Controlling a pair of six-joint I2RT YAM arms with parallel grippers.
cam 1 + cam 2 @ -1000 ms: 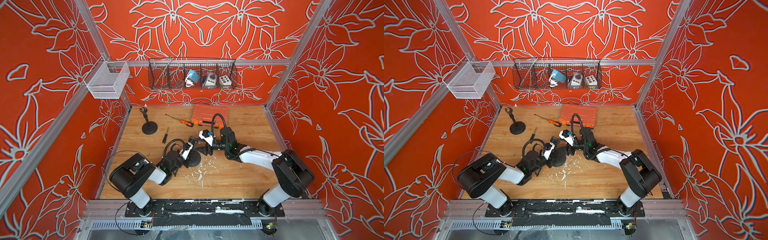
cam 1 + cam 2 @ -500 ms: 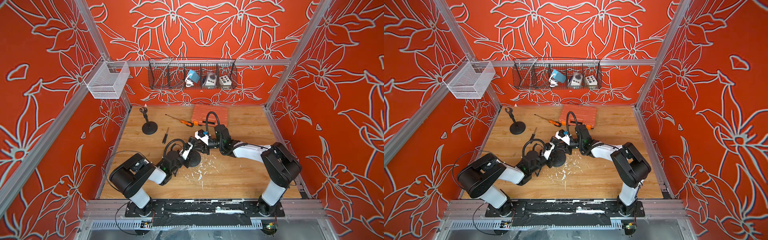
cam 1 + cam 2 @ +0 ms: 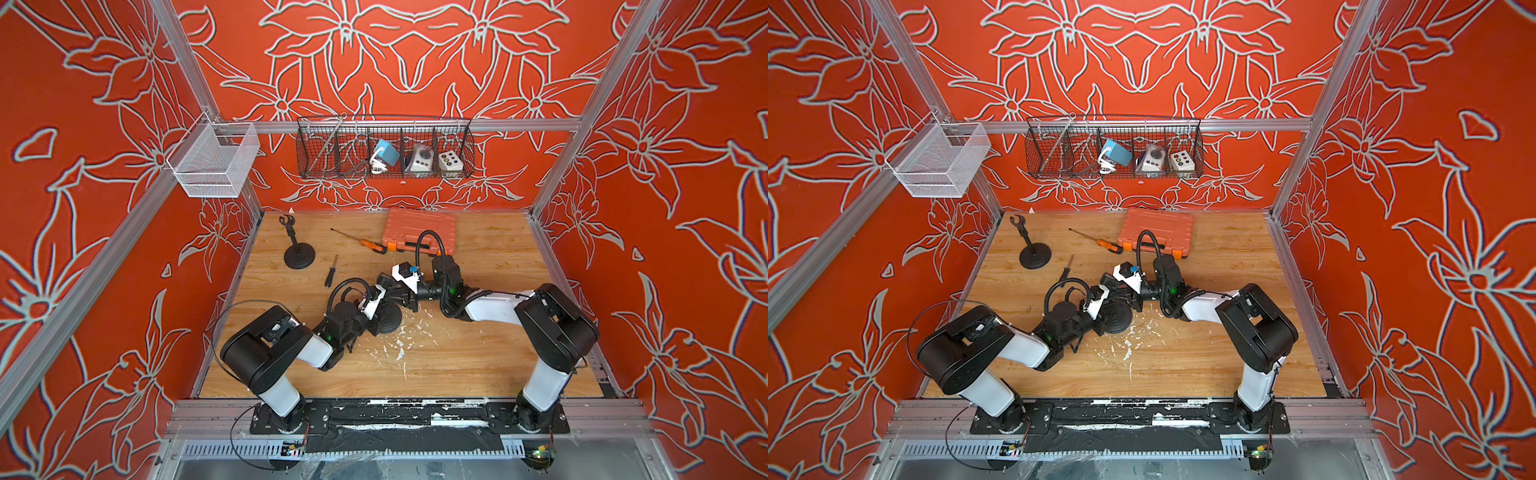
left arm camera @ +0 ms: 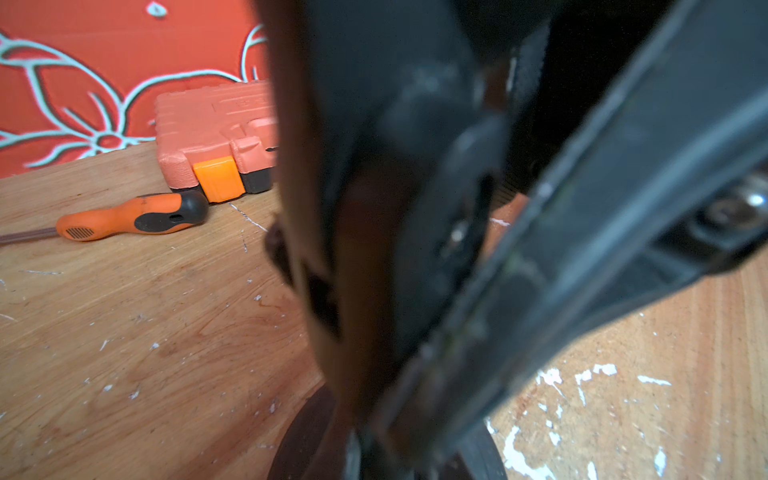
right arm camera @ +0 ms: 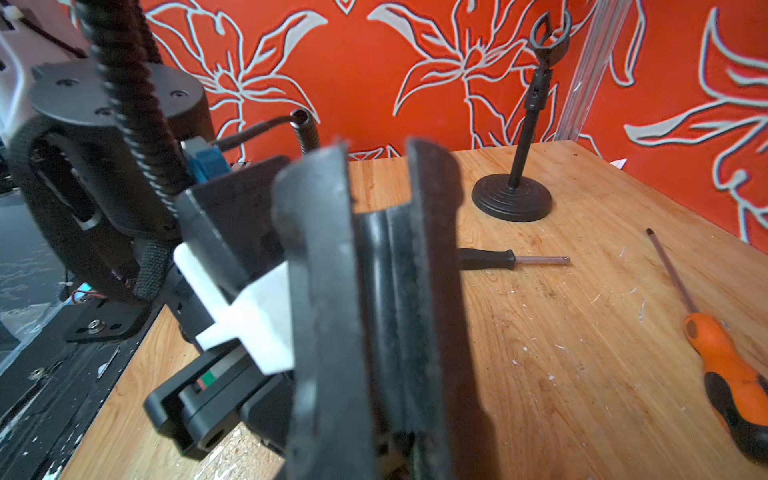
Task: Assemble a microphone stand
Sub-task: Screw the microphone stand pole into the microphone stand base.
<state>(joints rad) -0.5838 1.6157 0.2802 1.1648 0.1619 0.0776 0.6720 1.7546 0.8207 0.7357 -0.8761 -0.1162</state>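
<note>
base [image 3: 392,323] on surface [image 3: 478,357] centre, left claw [image 3: 382,309] closed on its upright pole | right claw [image 5: 378,166] pinching pole [image 5: 386,270] at its top end | pole likely stiff, light, slick; base heavy | grip pole low

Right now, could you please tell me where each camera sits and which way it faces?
Both top views: high over the front edge, looking down at the wooden table; left arm and right arm show whole.
Left wrist: on the left arm, facing the orange case; the blurred left claw fills the middle.
Right wrist: on the right arm, facing the assembled stand; the right claw is shut on a black rod.
Shared: the orange screwdriver shows in every view.
</note>
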